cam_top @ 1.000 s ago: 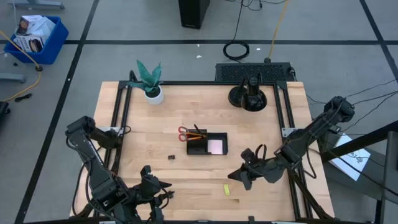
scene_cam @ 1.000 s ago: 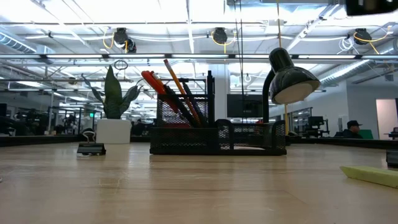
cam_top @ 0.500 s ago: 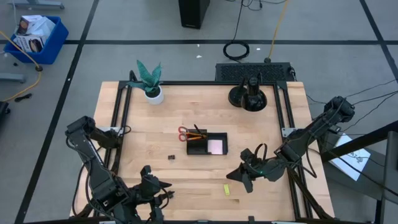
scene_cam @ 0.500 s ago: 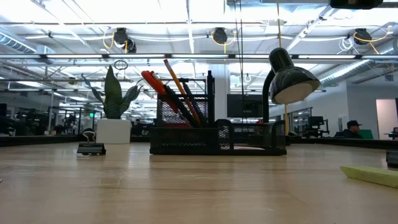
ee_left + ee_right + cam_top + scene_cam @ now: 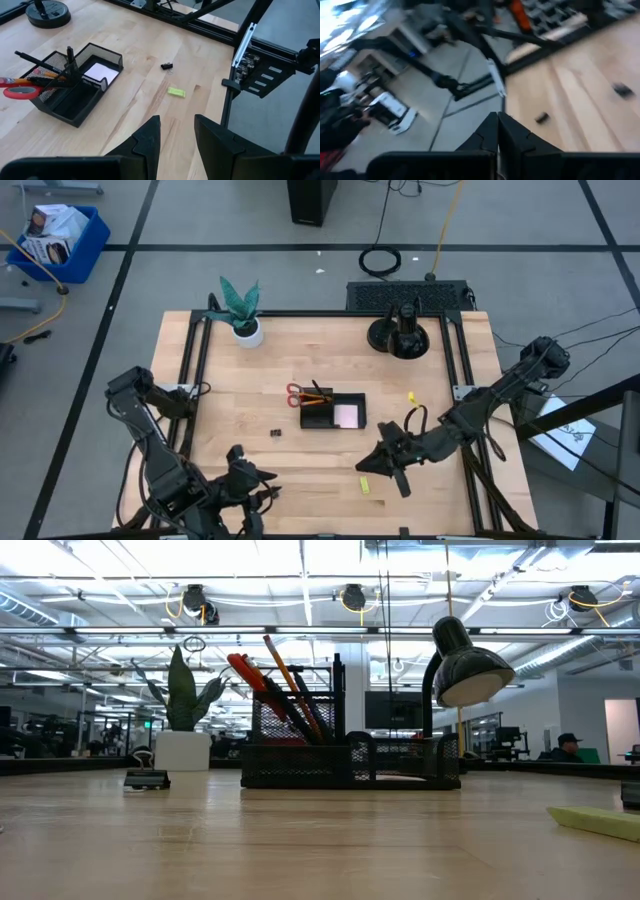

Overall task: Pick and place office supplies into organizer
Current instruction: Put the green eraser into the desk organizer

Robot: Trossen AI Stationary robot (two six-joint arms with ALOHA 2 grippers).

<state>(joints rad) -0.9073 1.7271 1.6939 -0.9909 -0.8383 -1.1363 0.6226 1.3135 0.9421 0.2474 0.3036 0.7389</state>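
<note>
Right gripper [image 5: 372,467] pinched fully together, empty, poised over the table's near part, just beside the yellow-green piece [image 5: 364,484]. Left gripper [image 5: 176,131] parted to a narrow gap, gripping nothing, waiting at the near left edge. Organizer [image 5: 333,410] mid-table, carrying scissors [image 5: 296,393], pencils [image 5: 318,397], pens [image 5: 42,62] and pink pad [image 5: 347,416]. Binder clip [image 5: 276,434] loose on the wood, near the organizer's left
</note>
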